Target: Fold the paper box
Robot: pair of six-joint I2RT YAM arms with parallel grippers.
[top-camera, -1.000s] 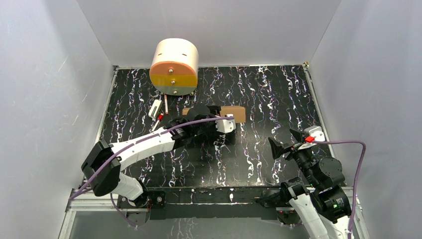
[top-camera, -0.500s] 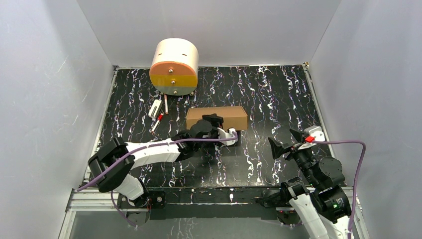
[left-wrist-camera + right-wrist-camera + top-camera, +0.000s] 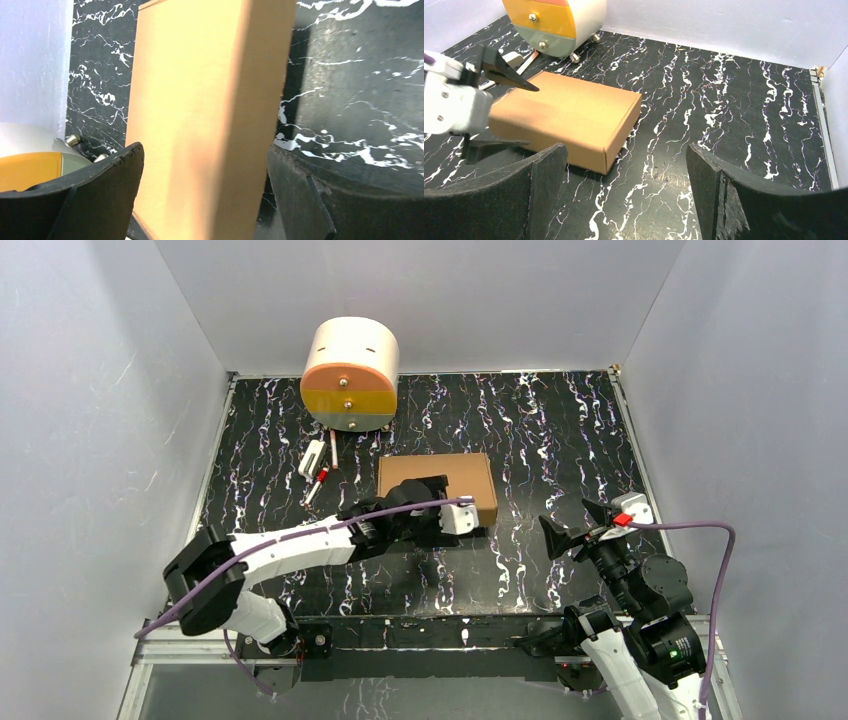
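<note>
Black tabletop (image 3: 560, 430), paper box (image 3: 445, 470) now tipping down

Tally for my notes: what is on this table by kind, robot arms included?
paper box: 1
cream cylinder with orange and yellow front: 1
small loose items beside the cylinder: 3, too small to identify
robot arms: 2, with left tool and right tool
Total: 7

Matt brown cardboard paper box (image 3: 440, 468), glossy black marbled table (image 3: 560, 430)
</note>
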